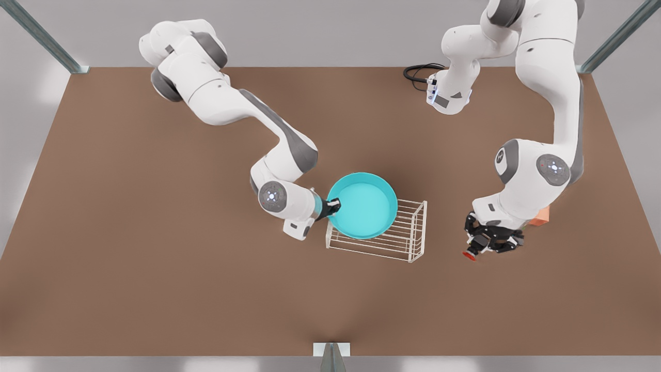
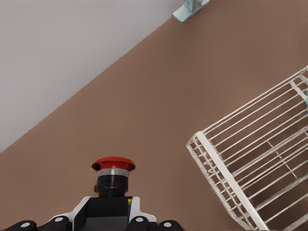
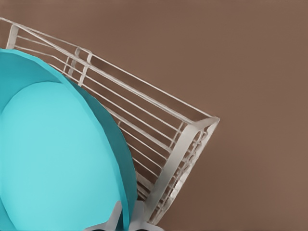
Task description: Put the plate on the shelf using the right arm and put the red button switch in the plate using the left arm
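Note:
The turquoise plate (image 1: pixel 364 206) hangs tilted over the white wire shelf (image 1: pixel 408 243), covering most of its top bars. My right gripper (image 1: pixel 333 206) is shut on the plate's rim on the side toward the front view's left. In the right wrist view the plate (image 3: pixel 53 159) sits in front of the shelf (image 3: pixel 159 130); whether they touch I cannot tell. My left gripper (image 1: pixel 485 245) is at the front view's right, apart from the shelf, shut on the red button switch (image 1: pixel 469 254). The left wrist view shows the red cap (image 2: pixel 113 164) pointing away from the fingers, with the shelf (image 2: pixel 250 178) off to its right.
An orange cube (image 1: pixel 539 217) lies partly hidden behind the left arm. A black cable (image 1: pixel 418 72) loops at the table's far edge. Bare brown table (image 1: pixel 155 258) spreads across the front view's left and near side.

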You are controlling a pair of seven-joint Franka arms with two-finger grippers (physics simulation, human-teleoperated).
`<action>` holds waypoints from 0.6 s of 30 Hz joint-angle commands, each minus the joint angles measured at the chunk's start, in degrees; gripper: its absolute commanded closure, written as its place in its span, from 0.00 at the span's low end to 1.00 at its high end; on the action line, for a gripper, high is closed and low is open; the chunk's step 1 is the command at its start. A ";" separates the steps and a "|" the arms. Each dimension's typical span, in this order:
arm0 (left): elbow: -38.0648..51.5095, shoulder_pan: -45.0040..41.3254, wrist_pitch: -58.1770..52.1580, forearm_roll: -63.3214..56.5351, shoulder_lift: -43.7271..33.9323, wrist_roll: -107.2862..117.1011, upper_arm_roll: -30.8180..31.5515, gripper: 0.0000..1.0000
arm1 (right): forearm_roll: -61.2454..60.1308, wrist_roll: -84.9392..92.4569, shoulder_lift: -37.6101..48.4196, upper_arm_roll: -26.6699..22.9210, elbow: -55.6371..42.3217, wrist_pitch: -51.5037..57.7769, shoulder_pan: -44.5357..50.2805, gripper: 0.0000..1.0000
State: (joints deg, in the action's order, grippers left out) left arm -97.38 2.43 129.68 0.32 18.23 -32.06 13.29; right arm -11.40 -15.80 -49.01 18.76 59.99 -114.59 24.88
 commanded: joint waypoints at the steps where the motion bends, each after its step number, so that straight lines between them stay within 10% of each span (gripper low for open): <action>1: 0.88 0.03 -9.62 0.82 -0.12 25.63 2.35 0.66 | 0.07 -27.79 -0.83 -0.39 -1.98 -7.57 1.49 0.79; 4: 0.88 0.03 -10.68 0.82 -0.21 33.28 7.01 0.66 | -0.02 -29.02 -1.79 -2.23 -2.07 -11.70 4.04 0.76; 6: 0.88 0.03 -12.70 0.82 -1.09 37.24 9.74 0.66 | -0.02 -32.27 -1.18 -2.23 -1.98 -11.53 4.13 0.09; 7: 3.51 0.03 -16.30 0.91 -1.71 39.08 11.14 0.66 | 0.51 -32.10 1.63 -2.15 -1.63 -9.95 3.43 0.01; 11: 4.22 -0.58 -17.10 0.82 -1.00 49.89 16.42 0.66 | -0.02 -10.15 21.14 -4.43 -1.98 26.78 -20.29 0.00; 15: 4.39 -7.53 -13.58 0.38 2.16 62.02 16.42 0.66 | 18.15 19.67 18.51 -4.08 0.47 30.04 -32.00 0.00; 16: 4.48 -7.53 -12.88 -0.06 2.78 61.59 16.24 0.60 | 19.58 18.44 18.94 -3.99 6.35 29.95 -31.65 0.04; 17: 4.48 -7.09 -10.86 -3.65 4.00 61.24 16.07 0.17 | 16.87 12.57 22.27 -3.99 14.16 28.47 -31.29 0.06; 18: 6.23 -6.65 -10.85 -4.10 4.53 58.09 15.37 0.00 | 15.71 6.76 26.32 -3.91 24.52 20.84 -30.42 0.00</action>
State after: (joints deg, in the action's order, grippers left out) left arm -90.93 -4.60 117.18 -1.52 22.67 0.39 28.58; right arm 2.42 -19.83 -24.50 14.75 79.46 -94.28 -5.81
